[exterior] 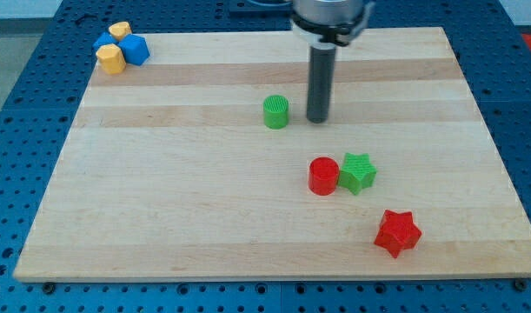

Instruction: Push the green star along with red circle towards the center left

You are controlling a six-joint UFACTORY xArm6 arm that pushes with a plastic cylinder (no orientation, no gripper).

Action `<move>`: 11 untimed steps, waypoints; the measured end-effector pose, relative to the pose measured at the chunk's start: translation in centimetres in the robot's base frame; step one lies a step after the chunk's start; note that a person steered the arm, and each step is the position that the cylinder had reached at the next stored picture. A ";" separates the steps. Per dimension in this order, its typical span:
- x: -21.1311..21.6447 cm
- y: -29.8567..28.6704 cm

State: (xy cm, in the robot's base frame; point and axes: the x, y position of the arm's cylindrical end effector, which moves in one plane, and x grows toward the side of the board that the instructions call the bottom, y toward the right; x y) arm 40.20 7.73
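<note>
The green star (358,172) lies right of the board's middle, touching the red circle (323,176) on its left side. My tip (317,119) rests on the board above both of them, roughly a block's width higher than the red circle. It touches neither. The green circle (276,112) stands just left of my tip with a small gap between them.
A red star (397,232) lies at the lower right, below the green star. At the top left corner two yellow blocks (111,58) (119,30) and two blue blocks (135,49) (103,41) sit clustered together. The wooden board (161,191) lies on a blue pegboard.
</note>
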 end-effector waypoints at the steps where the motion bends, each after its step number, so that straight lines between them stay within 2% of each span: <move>1: 2.6 4.0; 2: 5.5 6.7; 4: 11.5 4.8; 7: 7.9 -3.3; 10: 11.0 -10.5; 11: 10.9 -12.6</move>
